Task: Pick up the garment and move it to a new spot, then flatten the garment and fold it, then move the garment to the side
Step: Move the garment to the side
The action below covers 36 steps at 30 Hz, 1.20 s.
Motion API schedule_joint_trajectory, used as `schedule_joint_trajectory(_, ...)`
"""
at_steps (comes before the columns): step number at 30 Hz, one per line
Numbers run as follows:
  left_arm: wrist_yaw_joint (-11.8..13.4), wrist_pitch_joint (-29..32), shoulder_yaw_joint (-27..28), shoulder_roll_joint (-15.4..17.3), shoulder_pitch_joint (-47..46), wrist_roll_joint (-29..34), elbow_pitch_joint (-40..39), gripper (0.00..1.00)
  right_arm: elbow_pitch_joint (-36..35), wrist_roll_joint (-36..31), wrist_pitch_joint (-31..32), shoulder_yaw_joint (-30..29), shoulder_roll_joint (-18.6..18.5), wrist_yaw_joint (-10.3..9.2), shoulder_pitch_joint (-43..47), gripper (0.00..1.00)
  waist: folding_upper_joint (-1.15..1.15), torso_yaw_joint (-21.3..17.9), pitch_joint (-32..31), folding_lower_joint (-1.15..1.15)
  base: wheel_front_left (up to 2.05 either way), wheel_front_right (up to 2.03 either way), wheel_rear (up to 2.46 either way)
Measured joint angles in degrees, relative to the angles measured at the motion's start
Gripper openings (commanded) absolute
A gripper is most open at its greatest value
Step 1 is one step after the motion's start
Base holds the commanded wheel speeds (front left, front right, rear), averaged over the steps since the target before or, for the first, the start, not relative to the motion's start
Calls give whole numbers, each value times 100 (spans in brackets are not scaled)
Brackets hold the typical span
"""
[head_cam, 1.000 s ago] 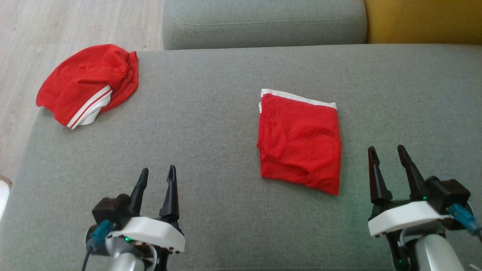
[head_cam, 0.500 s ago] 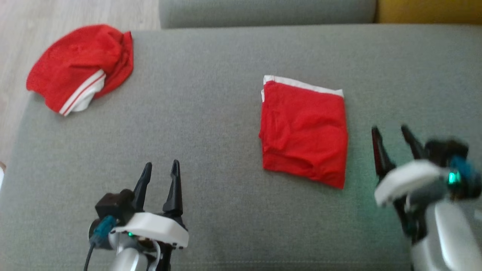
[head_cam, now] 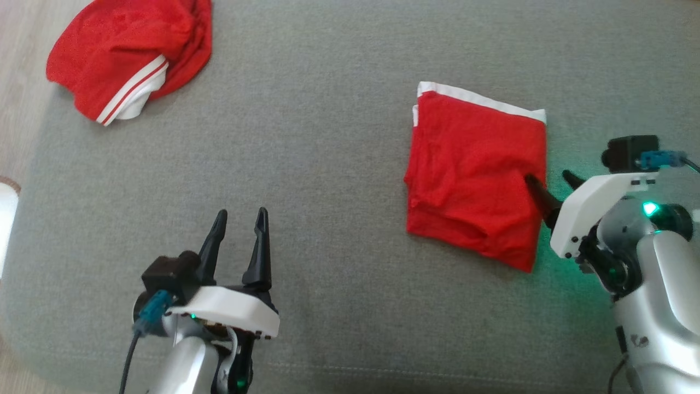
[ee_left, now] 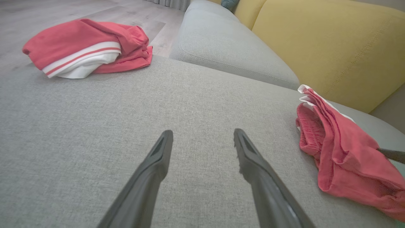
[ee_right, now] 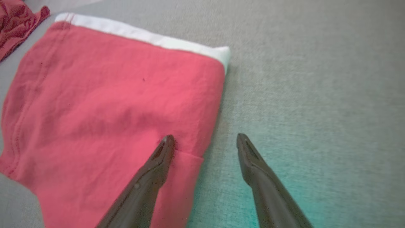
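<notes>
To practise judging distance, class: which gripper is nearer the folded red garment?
Right. The right gripper straddles the folded red garment at its right edge, one finger over the cloth. The left gripper hovers over bare cushion, well off to its left.

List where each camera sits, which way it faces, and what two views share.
Head view: on the head, looking down at the grey fabric sofa cushion; open left gripper lower left, open right gripper and pale forearm at right.
Left wrist view: on the left wrist, looking along its dark fingers across the cushion to the crumpled red-and-white garment and yellow sofa back.
Right wrist view: on the right wrist, looking down its fingers, which straddle an edge of the folded red garment.
All three show the folded red garment.
</notes>
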Motion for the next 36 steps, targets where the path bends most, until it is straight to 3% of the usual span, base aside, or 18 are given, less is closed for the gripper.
schedule_joint_trajectory(6,-8,0,0,-8,-38,36,0,100,249,387,355,209,-151,0,-103,100,0,95,67,-1,0,0,0)
schedule_joint_trajectory(7,-8,0,1,-9,-38,43,0,100,290,464,392,230,-160,0,-107,92,0,101,75,-1,0,0,0)
schedule_joint_trajectory(9,-9,-1,4,-10,-38,52,0,100,374,592,402,302,-207,0,-180,34,0,90,96,-1,0,0,0)
schedule_joint_trajectory(11,-29,-1,3,-12,-38,54,5,100,426,699,415,390,-219,0,-254,1,0,64,109,-1,0,0,0)
schedule_joint_trajectory(21,-55,0,20,0,-113,271,-7,100,604,553,-200,620,-396,0,-660,0,0,-399,196,-1,0,0,0)
schedule_joint_trajectory(28,-100,3,-69,38,-368,381,-151,100,638,271,-303,533,-766,0,-1241,0,0,-1091,378,-1,0,0,0)
schedule_joint_trajectory(36,-99,220,-172,199,-664,528,-431,100,677,132,-557,288,-717,0,-1499,0,0,-1972,702,0,0,0,0)
